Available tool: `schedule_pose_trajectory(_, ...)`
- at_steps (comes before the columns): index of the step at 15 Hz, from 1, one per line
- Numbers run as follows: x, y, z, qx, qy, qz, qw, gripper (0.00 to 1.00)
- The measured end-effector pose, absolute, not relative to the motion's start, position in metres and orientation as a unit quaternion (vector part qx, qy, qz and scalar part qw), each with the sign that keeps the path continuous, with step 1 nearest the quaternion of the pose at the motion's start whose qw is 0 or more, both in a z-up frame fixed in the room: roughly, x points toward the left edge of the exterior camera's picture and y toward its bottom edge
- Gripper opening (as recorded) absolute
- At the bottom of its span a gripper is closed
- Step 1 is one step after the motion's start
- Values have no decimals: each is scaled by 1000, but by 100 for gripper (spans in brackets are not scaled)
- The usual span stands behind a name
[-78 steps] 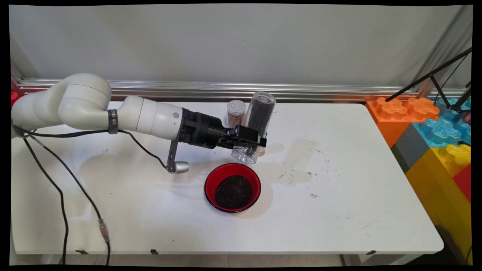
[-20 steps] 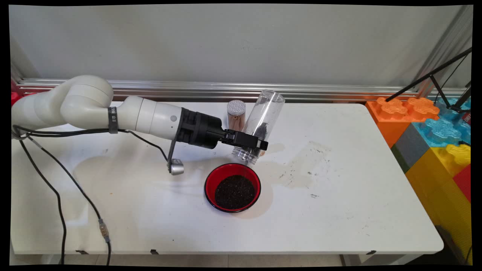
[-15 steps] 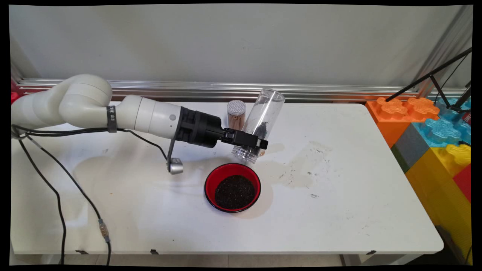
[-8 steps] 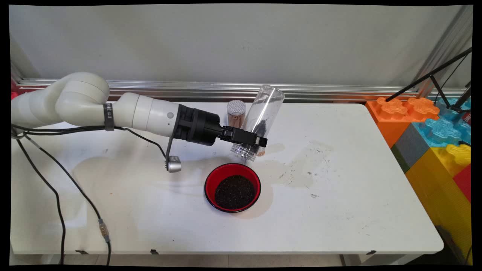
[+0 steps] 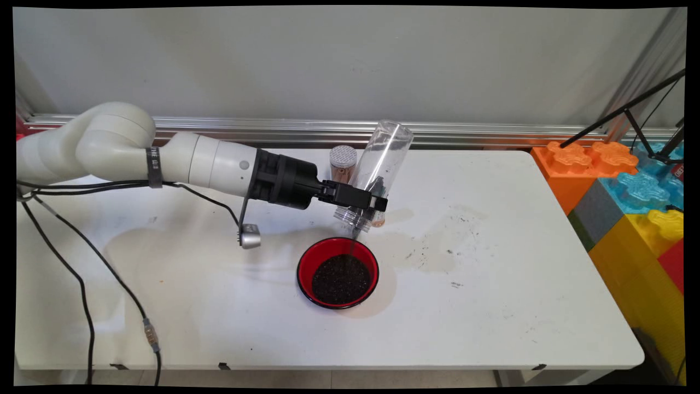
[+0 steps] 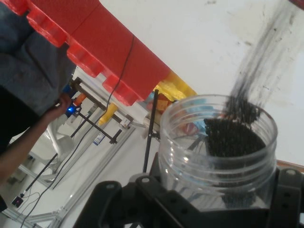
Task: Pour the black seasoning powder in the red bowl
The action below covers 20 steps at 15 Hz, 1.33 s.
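Gripper [image 5: 358, 201] clamped on clear jar [image 5: 377, 164], tilted mouth-down just above the back rim of the red bowl [image 5: 306, 262] of dark grains, mid-table [image 5: 492, 306]. Hand view only: black grains [image 6: 235, 135] at the jar mouth, streaming out. Main view only: capped small jar [image 5: 343, 162] behind, near the table's back edge.

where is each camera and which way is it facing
Main view: fixed above the table's near side, looking down across it to the wall; shows the white arm and its hand holding a clear jar above the red bowl.
Hand view: on the hand, looking along it; black linkage at the bottom.
Both show the jar spilling dark grains.
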State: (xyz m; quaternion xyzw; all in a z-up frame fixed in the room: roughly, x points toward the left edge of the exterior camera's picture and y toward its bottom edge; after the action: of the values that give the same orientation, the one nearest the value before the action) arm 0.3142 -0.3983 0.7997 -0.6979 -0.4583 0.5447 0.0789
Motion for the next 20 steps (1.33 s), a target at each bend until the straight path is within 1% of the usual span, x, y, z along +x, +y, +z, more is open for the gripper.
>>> schedule_pose_trajectory(20,317,-397,803,-700,-444,555,67,0)
